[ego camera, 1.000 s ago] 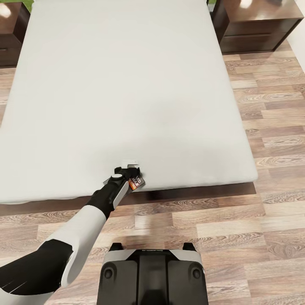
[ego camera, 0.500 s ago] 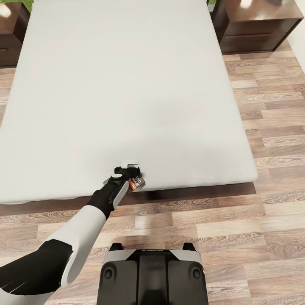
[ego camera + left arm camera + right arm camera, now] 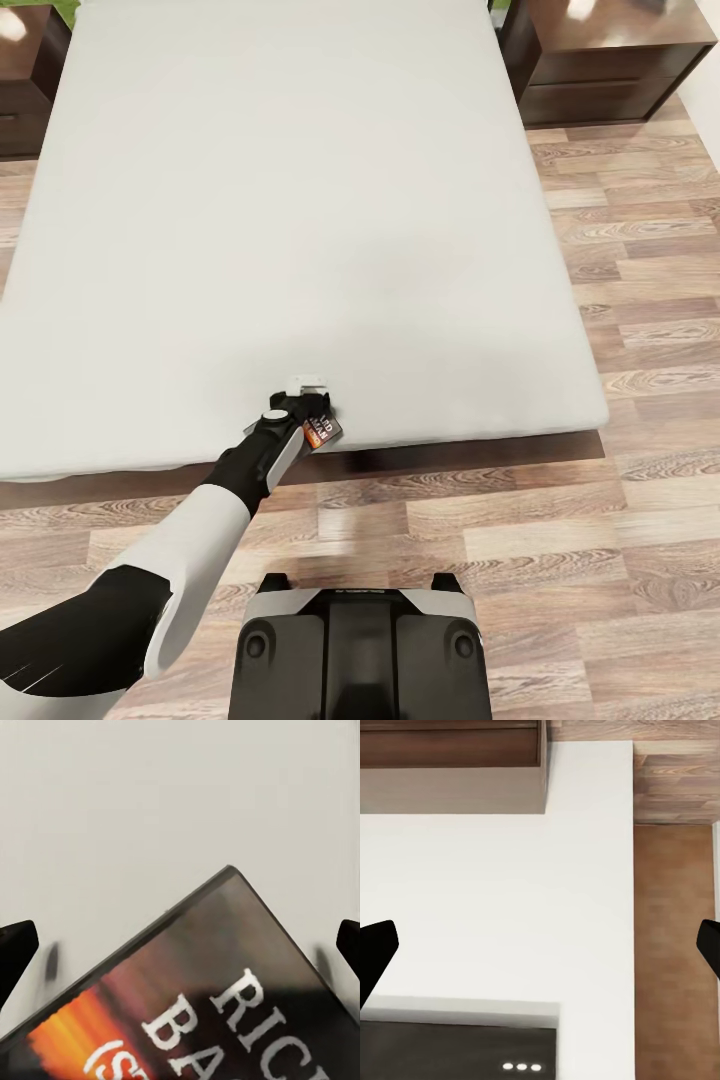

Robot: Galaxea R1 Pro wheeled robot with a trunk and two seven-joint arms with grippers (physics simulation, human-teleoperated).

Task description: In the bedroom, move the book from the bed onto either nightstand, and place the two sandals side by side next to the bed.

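Head view: left arm stretched to the near edge of the bed [image 3: 300, 200], at the book [image 3: 322, 431].

Bed first: pale mattress across most of the frame, a nightstand [image 3: 610, 60] at its far right corner, another [image 3: 25, 85] at far left, plank floor [image 3: 600, 520] around. Left hand [image 3: 312, 405] sits over the book at the mattress's near edge. Left wrist view: both fingertips [image 3: 16, 945] spread wide, well apart from the book [image 3: 217, 997], nothing held. Right hand [image 3: 540, 949]: tips likewise wide apart, empty. Book lies flat, cover up, one corner pointing into the bed; long axis runs diagonal to the bed's edge, as far as the partly hidden cover lets me judge. Judgement: turn the wrist so the fingers straddle the short width, settle lower, then close; an overhanging edge would offer the easiest bite.
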